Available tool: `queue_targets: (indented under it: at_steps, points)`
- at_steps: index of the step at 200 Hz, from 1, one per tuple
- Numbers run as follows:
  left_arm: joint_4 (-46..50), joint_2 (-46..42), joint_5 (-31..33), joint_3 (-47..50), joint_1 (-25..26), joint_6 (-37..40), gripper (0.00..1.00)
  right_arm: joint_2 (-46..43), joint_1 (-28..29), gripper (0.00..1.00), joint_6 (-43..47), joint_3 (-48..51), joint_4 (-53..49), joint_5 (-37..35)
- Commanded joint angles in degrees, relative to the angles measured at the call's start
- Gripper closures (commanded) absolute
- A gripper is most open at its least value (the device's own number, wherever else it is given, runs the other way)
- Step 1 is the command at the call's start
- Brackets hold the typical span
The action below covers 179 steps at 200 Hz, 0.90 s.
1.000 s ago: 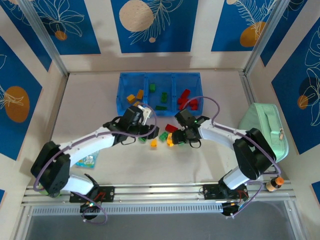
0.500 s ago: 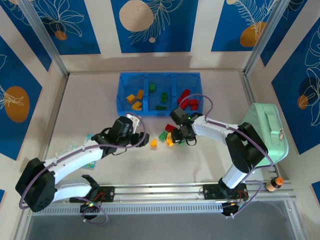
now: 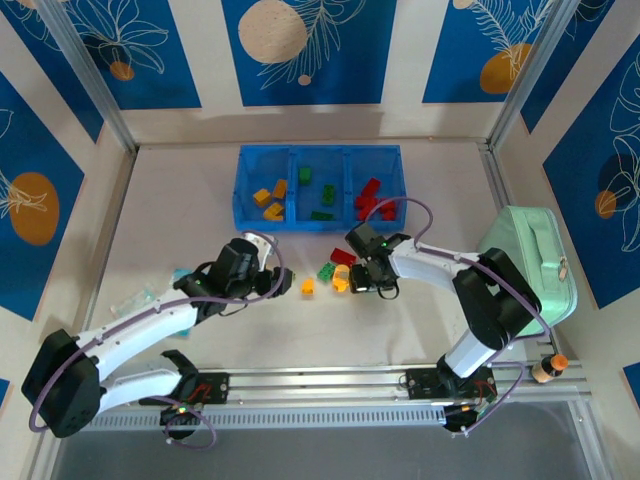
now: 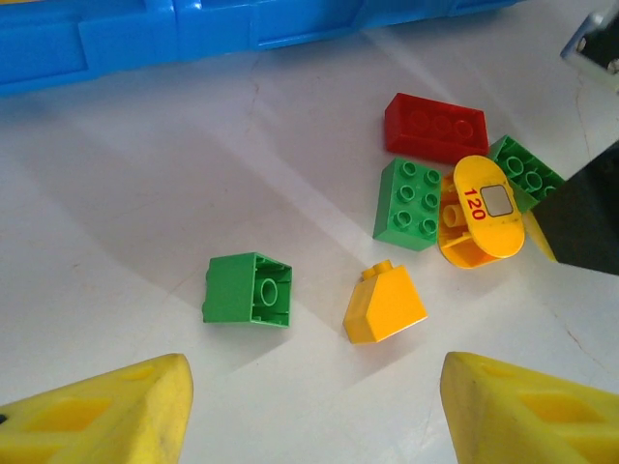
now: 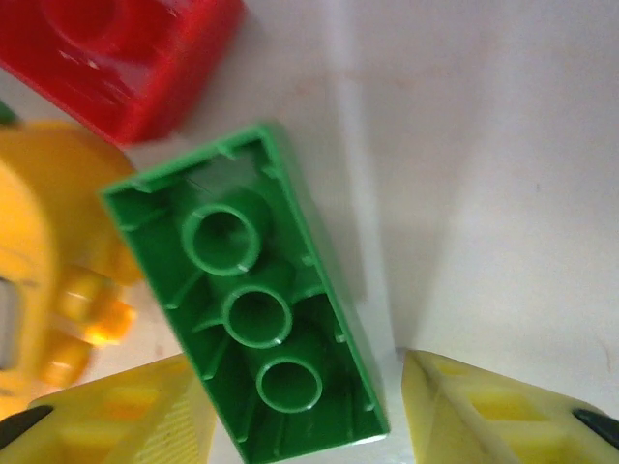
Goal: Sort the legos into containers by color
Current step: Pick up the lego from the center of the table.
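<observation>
The containers (image 3: 320,187) stand at the back of the table, with yellow, green and red legos sorted in their three bins. Loose legos lie mid-table: a small green one (image 4: 248,289), a yellow sloped one (image 4: 385,305), a green square one (image 4: 410,202), a red one (image 4: 435,126) and a round yellow piece (image 4: 484,211). My left gripper (image 4: 314,416) (image 3: 283,284) hangs open just short of the small green and yellow sloped ones, nothing between its fingers. My right gripper (image 5: 295,387) (image 3: 365,283) is part open around a long green lego (image 5: 261,309) lying studs-down on the table.
A mint-green pouch (image 3: 530,262) sits at the right edge. A clear packet (image 3: 160,300) lies left of my left arm. The containers' blue wall (image 4: 193,34) is close behind the loose pile. A metal rail (image 3: 320,385) runs along the near edge.
My left arm has drawn back toward the left and near side, away from the pile. My right jaws have narrowed around the long green lego.
</observation>
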State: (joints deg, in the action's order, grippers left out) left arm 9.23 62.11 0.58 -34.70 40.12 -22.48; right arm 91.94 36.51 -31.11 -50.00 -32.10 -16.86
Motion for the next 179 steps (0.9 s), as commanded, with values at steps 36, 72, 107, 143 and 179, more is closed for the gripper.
queue_targets:
  at_steps: [36, 72, 107, 143, 179]
  points:
    - [0.75, -1.81, 1.17, 1.09, -0.66, -0.80, 0.32, -0.47, -0.50, 0.47, -0.11, -0.69, 2.38, 2.76]
    - [1.07, -2.16, 1.35, 1.34, -0.66, -0.64, 0.32, 1.20, -0.13, 0.47, 1.68, -3.05, 0.96, 0.49]
    - [0.75, -2.34, 1.27, 1.86, -0.75, -0.81, 0.33, 2.70, 0.13, 0.53, 2.62, -3.88, -0.07, -0.80]
    - [0.77, -2.34, 1.35, 2.07, -0.85, -0.64, 0.34, 2.18, 1.72, 0.67, 1.94, -4.15, -2.01, -3.09]
    - [0.48, -2.34, 1.42, 2.23, -0.96, -0.50, 0.35, -0.44, 4.14, 0.72, 1.14, -6.33, -6.22, -6.67]
